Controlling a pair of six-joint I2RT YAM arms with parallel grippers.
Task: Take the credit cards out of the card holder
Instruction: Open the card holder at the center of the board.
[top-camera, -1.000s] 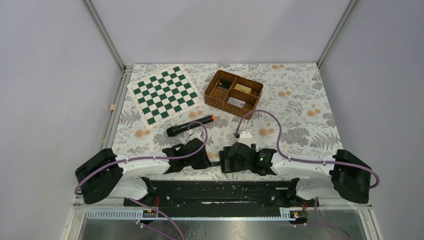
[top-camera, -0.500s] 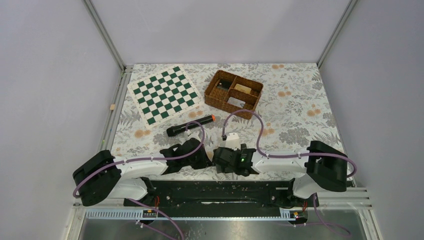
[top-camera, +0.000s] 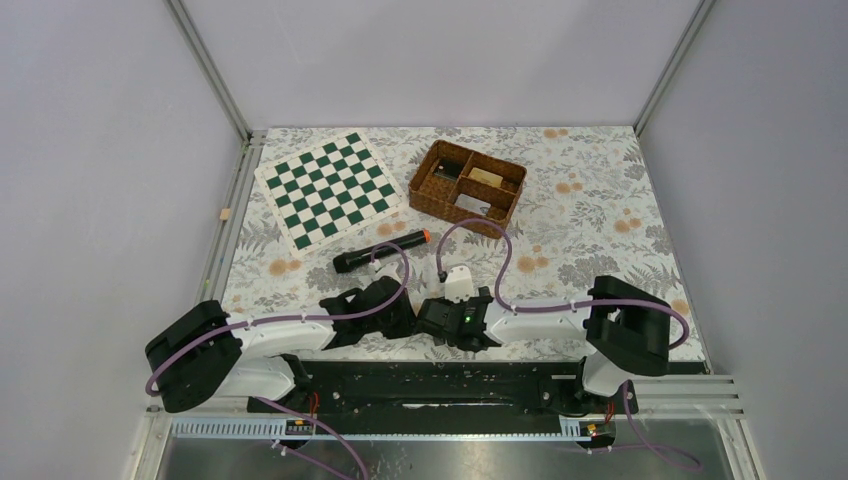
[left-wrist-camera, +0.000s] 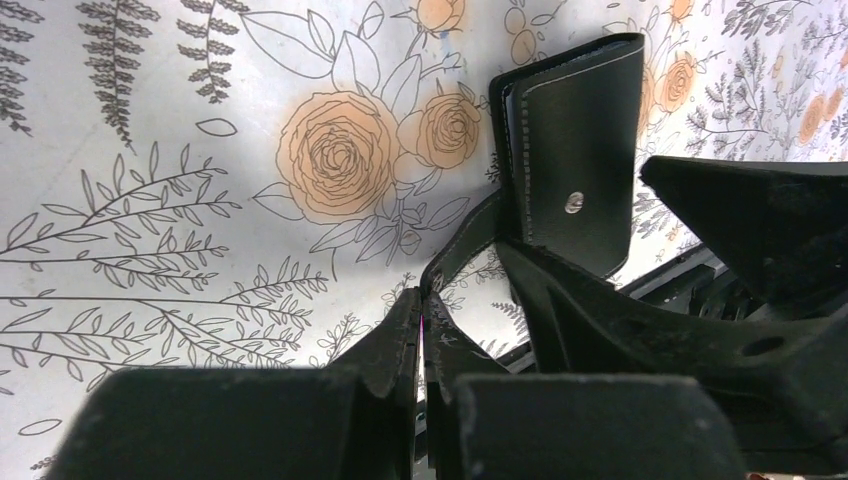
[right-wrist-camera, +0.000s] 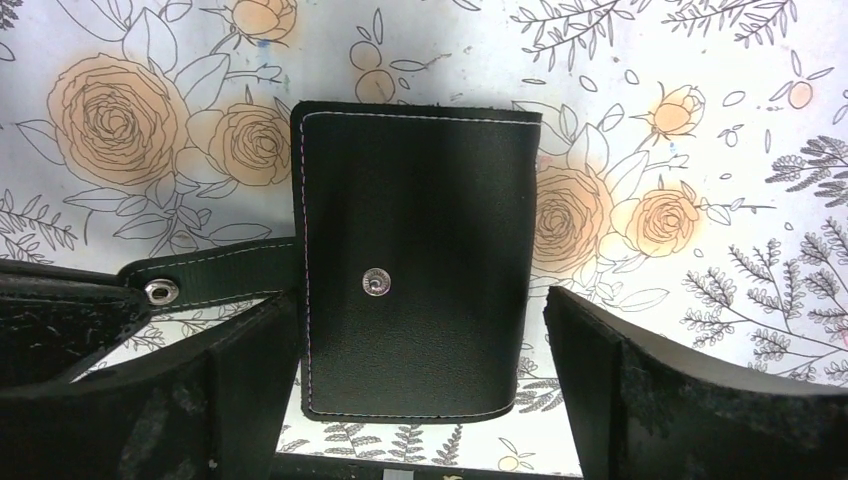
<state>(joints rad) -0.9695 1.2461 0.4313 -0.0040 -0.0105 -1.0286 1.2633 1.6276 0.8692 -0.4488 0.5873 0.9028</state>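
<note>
Right wrist | closed wallet (right-wrist-camera: 410, 200) flat on tabletop (right-wrist-camera: 650, 100), long axis along reach, straddled by wide-spread right hand (right-wrist-camera: 420, 340) | left hand (left-wrist-camera: 421, 325) pinches its strap (left-wrist-camera: 465, 240) | cards hidden

The card holder (left-wrist-camera: 575, 130) lies closed on the floral table cover (left-wrist-camera: 150, 150), snap stud (left-wrist-camera: 572, 203) facing up. Its side tab (left-wrist-camera: 465, 245) runs down-left from the holder into the left gripper (left-wrist-camera: 421, 325), whose fingers pinch the tab's end. The right gripper (left-wrist-camera: 572, 208) straddles the holder's near end, jaws spread.
</note>
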